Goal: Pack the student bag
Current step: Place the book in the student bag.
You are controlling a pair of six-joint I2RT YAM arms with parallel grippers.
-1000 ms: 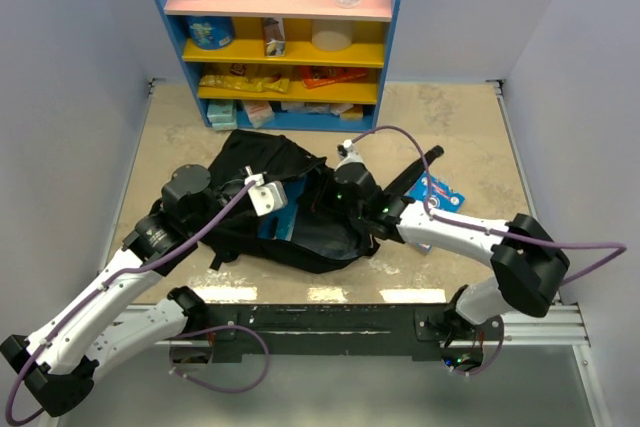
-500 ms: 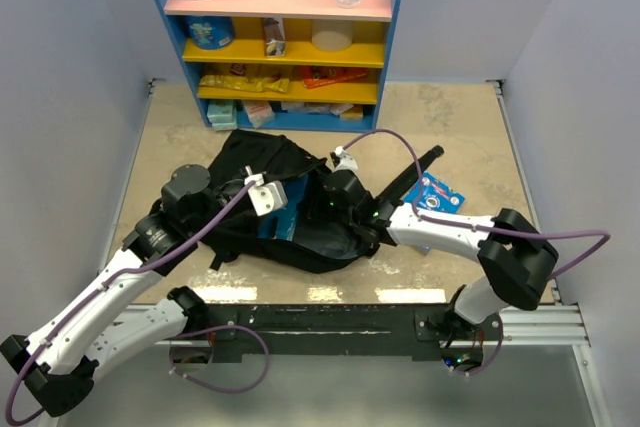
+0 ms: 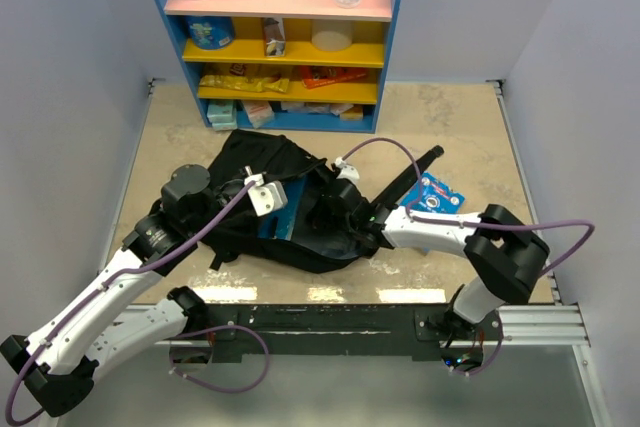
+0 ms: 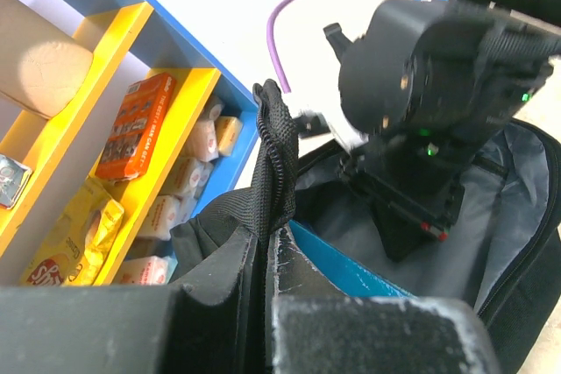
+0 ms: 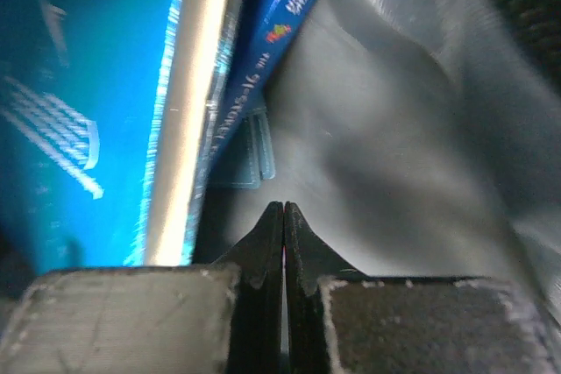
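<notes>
The right hand [image 5: 284, 223] is seen clenched, its fingers pressed tip to tip with nothing between them, and it is lowered into the open mouth of the bag [image 3: 258, 155]. Grey lining [image 5: 403, 129] is seen just past its fingertips and to one side of them, and blue books [image 5: 79, 111] are stood on edge on the other side, inside the bag. The left hand [image 4: 265, 250] is clenched on the bag's edge, where a black woven strip [image 4: 273, 151] is pinched between the fingers and held upright, so that the mouth is kept lifted. From above, the bag is seen lying on the surface [image 3: 450, 117] between the two arms, near the middle, with its opening turned toward the right arm. A blue packet [image 3: 437, 192] lies on the surface just right of the bag. A blue and yellow shelf [image 3: 290, 52] stocked with boxes and packets is set at the far edge, beyond the bag.
</notes>
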